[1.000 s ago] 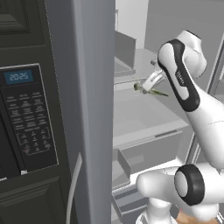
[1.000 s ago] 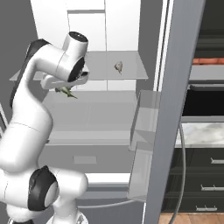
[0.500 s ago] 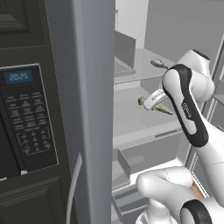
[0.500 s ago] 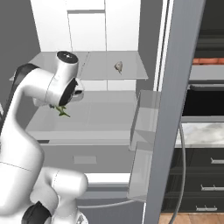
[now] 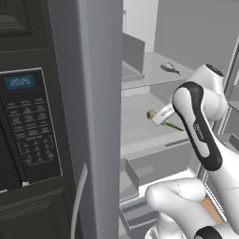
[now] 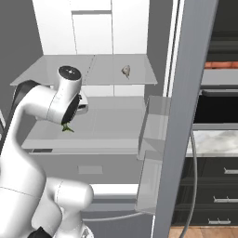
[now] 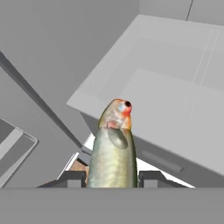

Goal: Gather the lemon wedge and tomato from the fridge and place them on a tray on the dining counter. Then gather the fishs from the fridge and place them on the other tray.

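Silvery-green, the fish (image 7: 113, 148) stands gripped between our gripper's (image 7: 112, 178) fingertips, head pointing away. From the base views we also see another fish (image 6: 125, 70) lying on the upper fridge shelf (image 6: 56, 69).

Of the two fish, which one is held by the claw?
The fish between the claw's fingers, head pointing away from the hand. The other fish lies alone on the upper fridge shelf.

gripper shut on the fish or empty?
Shut on the fish: in the hand view it stands between the gripper fingertips, head pointing away.
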### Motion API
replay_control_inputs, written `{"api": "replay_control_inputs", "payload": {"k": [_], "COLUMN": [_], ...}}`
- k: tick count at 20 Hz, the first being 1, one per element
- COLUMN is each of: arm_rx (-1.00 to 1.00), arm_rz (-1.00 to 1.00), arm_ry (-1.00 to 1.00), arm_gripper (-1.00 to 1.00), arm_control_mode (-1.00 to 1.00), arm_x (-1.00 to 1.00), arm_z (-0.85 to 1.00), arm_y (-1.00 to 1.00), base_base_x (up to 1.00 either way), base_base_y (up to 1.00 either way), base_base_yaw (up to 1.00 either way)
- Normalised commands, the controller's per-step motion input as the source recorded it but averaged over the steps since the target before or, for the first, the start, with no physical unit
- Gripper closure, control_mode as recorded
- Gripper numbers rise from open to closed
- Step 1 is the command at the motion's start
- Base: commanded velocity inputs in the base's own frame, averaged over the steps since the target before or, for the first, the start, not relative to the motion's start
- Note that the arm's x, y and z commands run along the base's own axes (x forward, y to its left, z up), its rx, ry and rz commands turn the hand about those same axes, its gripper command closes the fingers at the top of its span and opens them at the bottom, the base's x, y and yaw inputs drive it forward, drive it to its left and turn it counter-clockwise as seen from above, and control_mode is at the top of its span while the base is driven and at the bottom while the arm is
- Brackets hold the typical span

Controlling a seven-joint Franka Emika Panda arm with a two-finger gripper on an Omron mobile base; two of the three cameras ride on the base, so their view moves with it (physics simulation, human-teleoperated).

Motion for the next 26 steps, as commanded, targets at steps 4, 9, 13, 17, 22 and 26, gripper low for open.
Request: {"api": "replay_control_inputs", "payload": {"k": [4, 9, 13, 17, 22, 26], "arm_rx": [0.0, 0.0, 0.0, 0.0, 0.0, 0.0], "arm_rz": [0.0, 0.0, 0.0, 0.0, 0.0, 0.0], "arm_ry": [0.0, 0.0, 0.0, 0.0, 0.0, 0.0], "arm_gripper": [1.0, 1.0, 1.0, 1.0, 1.0, 1.0], "arm_control_mode": [-1.0, -1.0, 1.0, 1.0, 1.0, 1.0], "arm_x": [0.0, 0.0, 0.0, 0.0, 0.0, 0.0], "arm_z": [0.0, 0.0, 0.0, 0.0, 0.0, 0.0], "arm_y": [0.0, 0.0, 0.0, 0.0, 0.0, 0.0], "base_base_x": [0.0, 0.0, 0.0, 0.0, -0.2, -0.66], "base_base_y": [0.0, 0.0, 0.0, 0.0, 0.0, 0.0], "base_base_yaw": [0.0, 0.0, 0.0, 0.0, 0.0, 0.0]}}
